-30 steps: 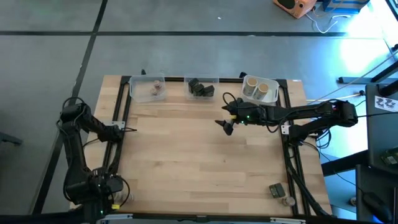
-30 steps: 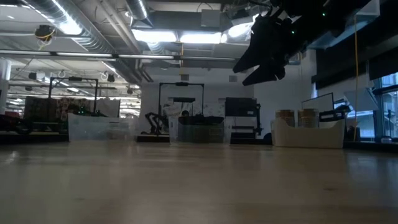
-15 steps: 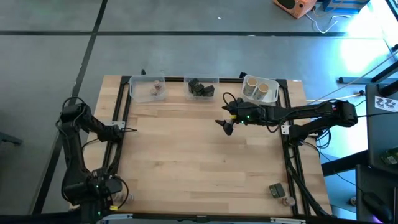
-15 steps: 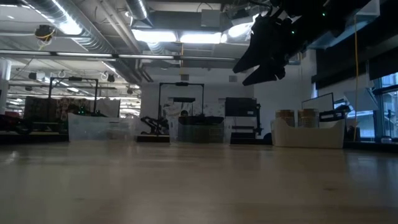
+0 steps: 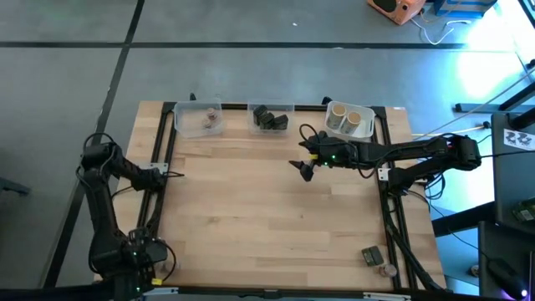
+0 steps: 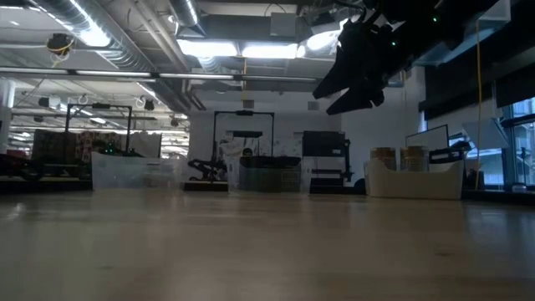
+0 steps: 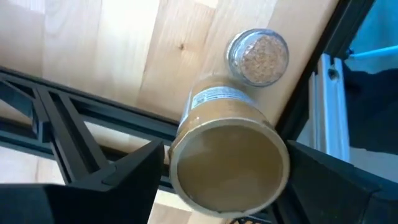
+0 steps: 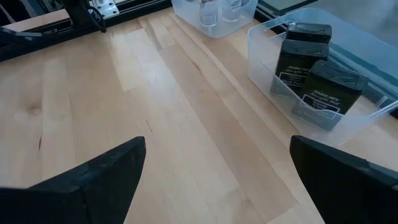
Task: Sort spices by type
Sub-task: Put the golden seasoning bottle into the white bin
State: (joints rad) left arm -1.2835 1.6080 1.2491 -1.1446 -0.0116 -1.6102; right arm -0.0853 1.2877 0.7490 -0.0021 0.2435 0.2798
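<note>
The spices are mostly gathered in three tubs along the top edge of the table [image 5: 251, 217] in the high view. The brownish-pink jars [image 5: 211, 119] are in the clear tub on the left [image 5: 182, 119]. The dark blocks [image 5: 269, 117] are in the clear tub in the middle [image 5: 288, 107]. The tan cylinders [image 5: 349, 119] stand upright in the white tub on the right [image 5: 333, 130]. Two spices are outside the tubs at the lower right of that frame: a stray dark block [image 5: 371, 255] with a small round jar [image 5: 386, 270] just beside it.

The left wrist view shows two more. A tan cylinder [image 7: 227, 168] stands upright with its pale top towards the camera, in the lower middle of the frame. A glass jar [image 7: 258, 56] stands just beyond it at upper right, on wood beside a black rail [image 7: 81, 112].

The right gripper [image 5: 303, 167] hangs above the table, just below and between the middle and right tubs in the high view. Its jaws are spread wide with nothing between them. In its wrist view the boxy dark spice blocks sit upright at upper right.

The left gripper [image 5: 170, 175] is at the table's left edge. The upright tan cylinder fills the space in front of it. Whether it grips the cylinder or only hangs over it cannot be told.
</note>
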